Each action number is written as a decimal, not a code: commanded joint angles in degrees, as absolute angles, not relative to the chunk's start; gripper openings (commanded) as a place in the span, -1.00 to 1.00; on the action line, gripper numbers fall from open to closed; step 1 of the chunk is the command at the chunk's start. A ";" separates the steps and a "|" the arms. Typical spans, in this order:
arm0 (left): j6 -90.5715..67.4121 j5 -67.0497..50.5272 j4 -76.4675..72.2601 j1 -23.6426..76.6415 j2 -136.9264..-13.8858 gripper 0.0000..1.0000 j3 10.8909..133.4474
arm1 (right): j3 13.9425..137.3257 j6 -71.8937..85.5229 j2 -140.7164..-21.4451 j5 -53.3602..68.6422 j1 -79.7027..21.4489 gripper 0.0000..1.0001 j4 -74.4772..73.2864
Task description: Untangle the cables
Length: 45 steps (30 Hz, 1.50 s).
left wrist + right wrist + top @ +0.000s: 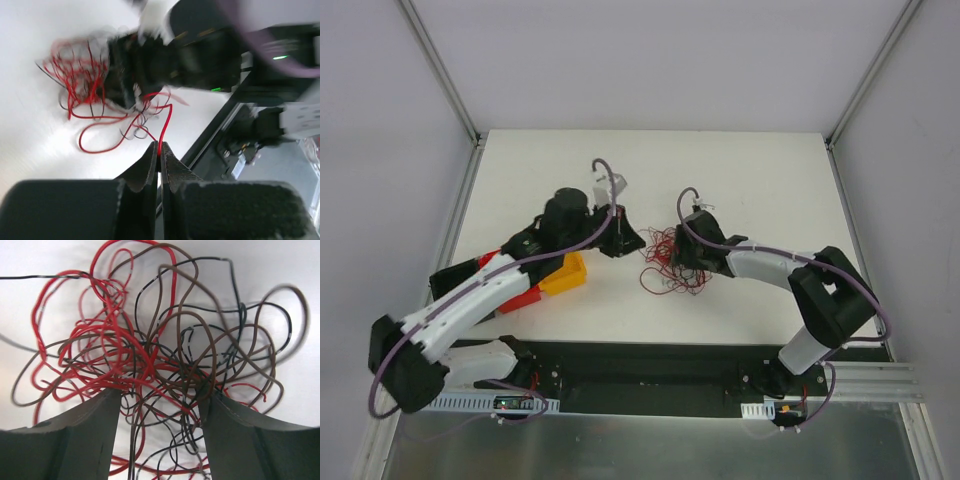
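The cables (663, 262) lie in a tangled heap of thin red, black and brown wires at the middle of the white table (770, 190). My left gripper (620, 238) sits just left of the heap. In the left wrist view it (160, 148) is shut on one red cable (166, 120) that runs from its tips back into the tangle (80, 80). My right gripper (682, 256) is on the heap's right side. In the right wrist view it (160, 402) stands open and low over the wires (150, 345), with several strands lying between its fingers (90, 430).
A yellow bin (566, 272) and a red bin (520, 296) sit under the left arm at the table's left. A black strip (650, 362) runs along the near edge. Metal frame posts (450, 90) rise at the back corners.
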<state>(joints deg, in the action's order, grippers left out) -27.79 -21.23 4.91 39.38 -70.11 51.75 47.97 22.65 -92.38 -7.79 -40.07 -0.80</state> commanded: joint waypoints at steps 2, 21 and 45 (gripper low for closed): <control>-19.44 -16.18 8.60 39.37 -53.73 -1.00 63.34 | 49.57 24.88 -93.34 -20.03 -31.57 0.25 -8.60; -10.56 -5.46 16.35 39.37 -49.49 -1.00 87.70 | 51.85 13.80 -83.32 -22.97 -2.21 0.44 -18.99; -14.76 -11.77 19.07 39.37 -53.26 -1.00 82.80 | 30.27 41.01 -52.31 10.45 -9.40 0.55 -10.33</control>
